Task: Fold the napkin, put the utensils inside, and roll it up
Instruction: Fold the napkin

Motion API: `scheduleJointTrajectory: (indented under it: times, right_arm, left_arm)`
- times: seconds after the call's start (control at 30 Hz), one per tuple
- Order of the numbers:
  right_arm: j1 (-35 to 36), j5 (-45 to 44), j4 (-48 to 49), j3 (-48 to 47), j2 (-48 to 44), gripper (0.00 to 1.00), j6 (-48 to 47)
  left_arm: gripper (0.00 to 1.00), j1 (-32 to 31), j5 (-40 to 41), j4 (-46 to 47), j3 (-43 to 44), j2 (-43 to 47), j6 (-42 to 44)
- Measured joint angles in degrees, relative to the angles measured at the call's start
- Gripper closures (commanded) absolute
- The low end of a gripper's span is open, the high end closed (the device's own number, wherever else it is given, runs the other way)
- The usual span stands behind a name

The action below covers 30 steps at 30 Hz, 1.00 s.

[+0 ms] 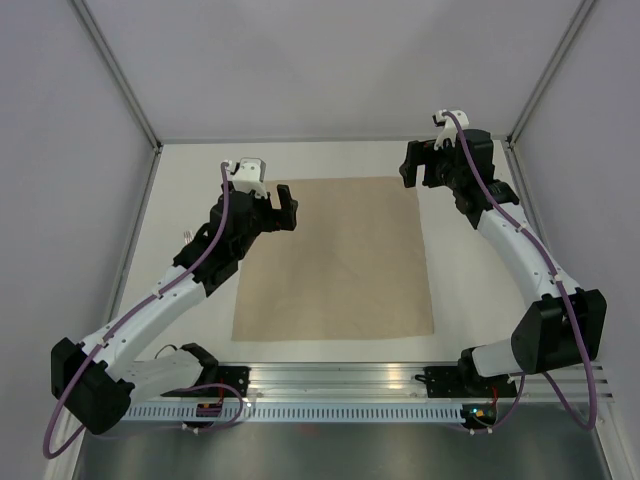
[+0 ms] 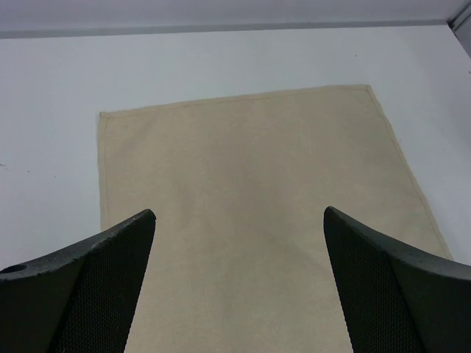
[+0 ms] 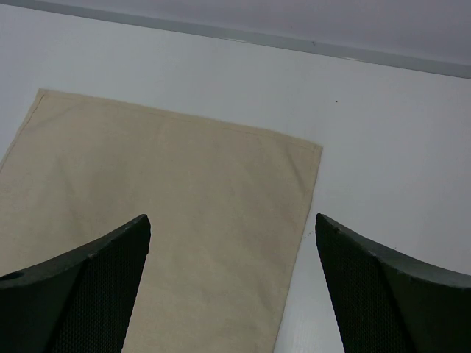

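Observation:
The tan napkin (image 1: 340, 260) lies flat and unfolded on the white table (image 1: 470, 290). My left gripper (image 1: 280, 212) hovers open and empty over the napkin's far left corner. In the left wrist view the napkin (image 2: 243, 147) spreads out below the gripper (image 2: 239, 212), its jaws wide apart. My right gripper (image 1: 413, 165) hovers open and empty just beyond the napkin's far right corner. In the right wrist view the napkin (image 3: 169, 162) and its edge lie below the gripper (image 3: 232, 218). No utensils show in either wrist view.
Grey walls and metal frame posts (image 1: 120, 80) enclose the table on three sides. A slotted metal rail (image 1: 340, 380) with the arm bases runs along the near edge. The tines of a fork show on the table left of the left arm.

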<state>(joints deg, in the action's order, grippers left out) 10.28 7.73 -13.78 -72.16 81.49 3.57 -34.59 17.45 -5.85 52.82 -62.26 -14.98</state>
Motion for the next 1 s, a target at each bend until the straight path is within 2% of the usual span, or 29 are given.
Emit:
scheduleJointTrajectory:
  times: [0.37, 0.47, 0.7, 1.0]
  right_arm:
    - [-0.02, 0.92, -0.63, 0.02, -0.22, 0.02, -0.46]
    - [-0.02, 0.94, -1.18, -0.02, -0.22, 0.02, -0.70]
    - [-1.57, 0.37, -3.76, -2.93, -0.22, 0.02, -0.90]
    - [-8.98, 1.09, -7.37, -5.22, -0.59, 0.05, -0.81]
  left_arm:
    - [0.00, -0.07, -1.66, 0.02, 0.00, -0.57, 0.24]
    - [0.00, -2.23, -1.14, 0.04, 0.28, -2.05, 1.01]
    - [0.03, -17.33, 4.68, 1.22, 4.66, -14.49, 2.32]
    - [0.05, -36.09, 11.39, 6.01, 12.48, -34.01, 2.86]
